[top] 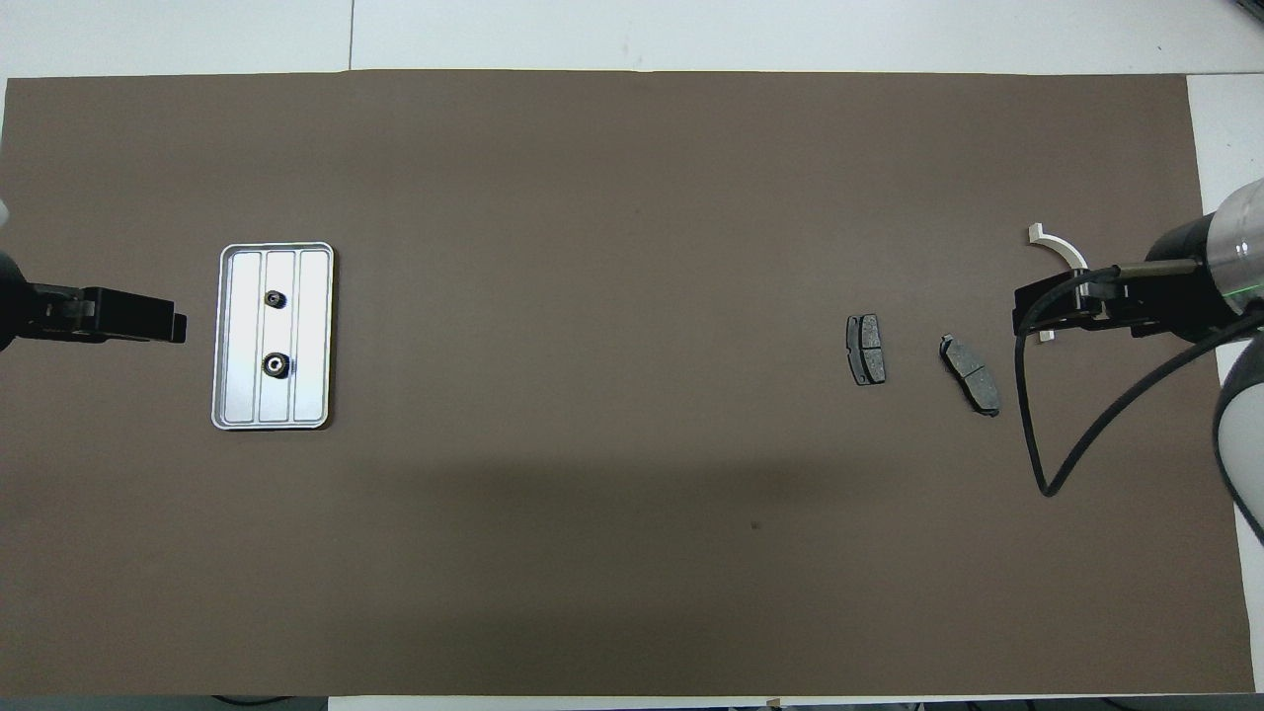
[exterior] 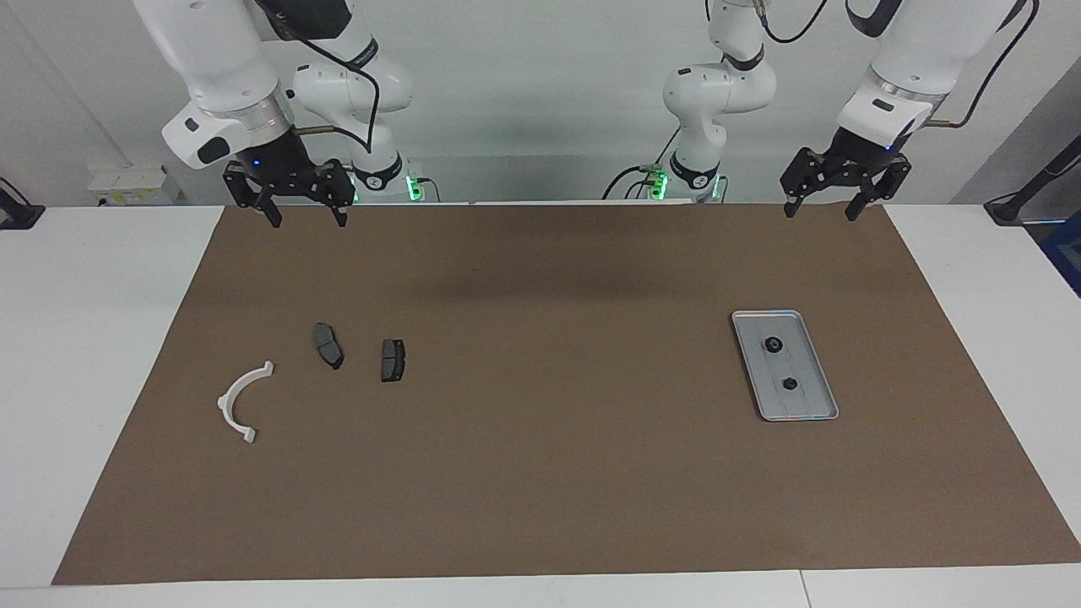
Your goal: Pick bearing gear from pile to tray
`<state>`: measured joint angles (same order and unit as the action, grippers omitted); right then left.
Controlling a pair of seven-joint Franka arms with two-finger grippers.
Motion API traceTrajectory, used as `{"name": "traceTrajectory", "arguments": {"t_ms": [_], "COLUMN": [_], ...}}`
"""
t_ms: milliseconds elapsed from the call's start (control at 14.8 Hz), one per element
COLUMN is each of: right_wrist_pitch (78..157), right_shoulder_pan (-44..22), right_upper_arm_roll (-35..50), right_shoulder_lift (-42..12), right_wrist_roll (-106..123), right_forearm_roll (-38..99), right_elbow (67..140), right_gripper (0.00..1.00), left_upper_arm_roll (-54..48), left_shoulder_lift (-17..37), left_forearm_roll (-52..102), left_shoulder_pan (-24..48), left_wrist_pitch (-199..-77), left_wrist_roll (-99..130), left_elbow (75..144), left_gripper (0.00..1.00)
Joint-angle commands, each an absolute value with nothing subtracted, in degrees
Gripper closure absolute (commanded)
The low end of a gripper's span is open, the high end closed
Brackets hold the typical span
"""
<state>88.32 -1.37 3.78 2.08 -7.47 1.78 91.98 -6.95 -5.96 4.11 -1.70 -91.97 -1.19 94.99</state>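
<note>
- The tray [exterior: 812, 411] lies flat on the brown mat [exterior: 557, 473] toward the left arm's end of the table, its long side running roughly away from the robots.
- Two small black round pieces sit inside the tray, apart from each other: one [exterior: 772, 344] nearer to the robots, the other [exterior: 790, 383] farther from them. Both rest on the tray floor, clear of the rim.
- Toward the right arm's end of the mat lie the remaining loose parts, well apart from the tray: two dark grey pad-shaped plates and a white half-ring bracket [exterior: 239, 400].
- One plate [exterior: 393, 360] lies nearer the middle of the table; the other plate [exterior: 328, 344] is just beside it, tilted, between it and the bracket. None of the three touch.
- The bracket lies farther from the robots than the plates, its open side facing the left arm's end of the table.
- The left gripper [exterior: 820, 209] hangs in the air about midway between the mat's near and far edges, at the tray's end of the table, fingers spread, holding nothing.
- The right gripper [exterior: 307, 218] hangs about midway between the same edges at the pile's end, fingers spread and empty.
- In the overhead view the right gripper's body and its black cable [top: 1037, 434] cover part of the bracket.
- Nothing on the mat lies between the plates and the tray.
</note>
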Motion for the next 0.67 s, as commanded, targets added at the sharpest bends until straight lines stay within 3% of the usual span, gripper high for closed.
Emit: {"name": "traceTrajectory", "arguments": {"t_ms": [0,202,607], "right_wrist_pitch": [89.56,89.38,89.65], "right_shoulder_pan": [-1.23,-1.14,-1.23], "right_upper_arm_roll": [3.16,3.16,3.16], "right_shoulder_lift": [2.90,2.90,2.90], "right_wrist_roll": [-6.33,-6.33,-6.33], "right_forearm_roll": [3.25,3.25,3.25], "right_elbow": [93.25,93.25,93.25], "right_gripper": [0.00,0.00,0.00], "left_upper_arm_roll": [-6.42,-0.11,2.37], "left_shoulder_lift": [-4.92,-3.08,-2.90], "left_forearm_roll": [5.10,4.92,3.08], "left_shoulder_pan": [0.17,5.52,8.17], "left_wrist_pitch": [-89.04,-88.33,-88.24], "left_wrist_roll": [-1.85,-1.85,-1.85], "left_elbow": [92.12,89.83,89.56], "left_gripper": [0.00,0.00,0.00]}}
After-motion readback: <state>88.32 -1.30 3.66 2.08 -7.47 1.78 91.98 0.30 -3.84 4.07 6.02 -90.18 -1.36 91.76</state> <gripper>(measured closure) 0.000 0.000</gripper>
